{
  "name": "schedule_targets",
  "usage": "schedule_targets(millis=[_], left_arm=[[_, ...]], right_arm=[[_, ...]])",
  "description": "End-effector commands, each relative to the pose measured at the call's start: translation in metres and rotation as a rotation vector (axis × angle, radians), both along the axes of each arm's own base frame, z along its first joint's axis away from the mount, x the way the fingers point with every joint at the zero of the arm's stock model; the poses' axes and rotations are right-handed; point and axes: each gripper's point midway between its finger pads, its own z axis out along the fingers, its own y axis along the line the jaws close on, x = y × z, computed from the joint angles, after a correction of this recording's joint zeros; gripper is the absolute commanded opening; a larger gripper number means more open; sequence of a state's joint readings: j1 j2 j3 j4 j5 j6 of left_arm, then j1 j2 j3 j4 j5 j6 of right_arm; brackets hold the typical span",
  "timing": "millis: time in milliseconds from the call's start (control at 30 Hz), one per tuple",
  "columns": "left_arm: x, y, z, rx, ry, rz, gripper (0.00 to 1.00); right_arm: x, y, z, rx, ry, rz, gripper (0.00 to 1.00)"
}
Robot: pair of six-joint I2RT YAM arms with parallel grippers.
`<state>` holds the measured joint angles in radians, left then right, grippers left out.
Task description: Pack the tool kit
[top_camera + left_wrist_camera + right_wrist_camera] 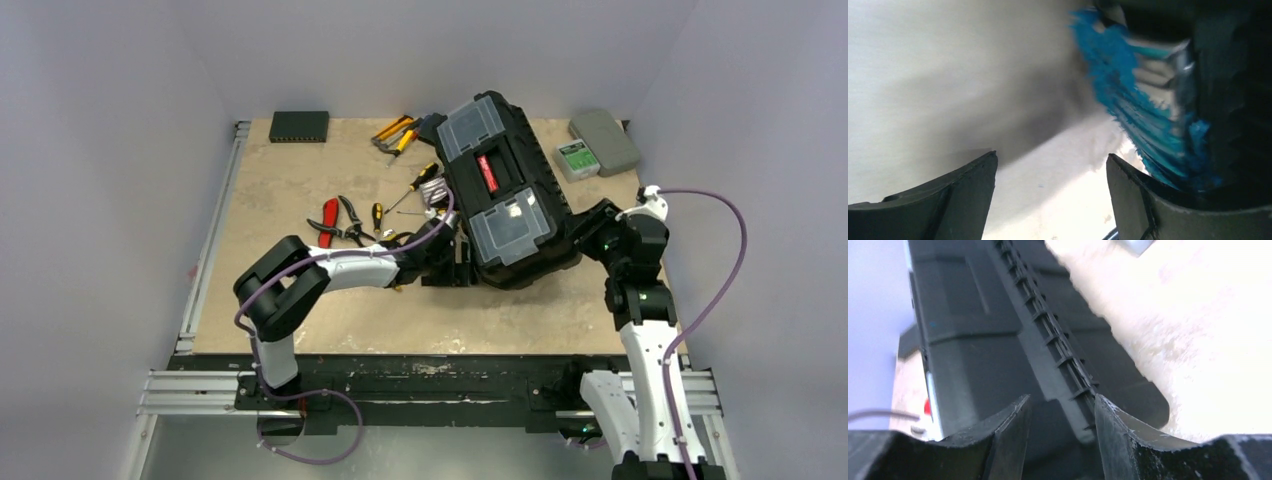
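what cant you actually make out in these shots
- Top view: the toolbox has its lid down, so its contents are hidden.
- Left wrist view: the blue latch is a close blur beside the left gripper; whether they touch cannot be told.
- Top view: that gripper's tips and the right gripper are hidden by their own wrists and the toolbox.
- Top view: the yellow-black tools at the far edge are too small to name.
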<state>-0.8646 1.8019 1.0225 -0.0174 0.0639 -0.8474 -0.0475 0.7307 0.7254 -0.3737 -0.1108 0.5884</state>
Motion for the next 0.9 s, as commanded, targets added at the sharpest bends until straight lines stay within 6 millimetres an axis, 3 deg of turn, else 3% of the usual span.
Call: schedule_targets(millis=[0,167,300,567,867], left_arm=[[-0.034,-0.114,0.11,-0.354,-0.224,-0.324,0.78],[-0.039,-0.116,0.113,-0.324,-0.246,-0.333,0.78],[-0.041,-0.108,0.12,-0.317,-0.257,-0.327,0.78],[-0.041,-0.076,0.139,-0.309,-0.281,-0.266,0.78],[-0.032,-0.008,0.137,-0.248,-0.236,-0.092,0.79]], right_arm=[[-0.027,0.029,-0.023,0.07,0.129,0.117,0.5],[-0.035,0.021,-0.048,0.04,0.191,0.08,0.49],[-0.036,0.015,-0.051,0.012,0.194,0.066,0.5],[-0.033,0.011,-0.034,-0.03,0.159,0.067,0.5],[-0.03,-0.009,-0.002,-0.115,0.11,-0.01,0.56]])
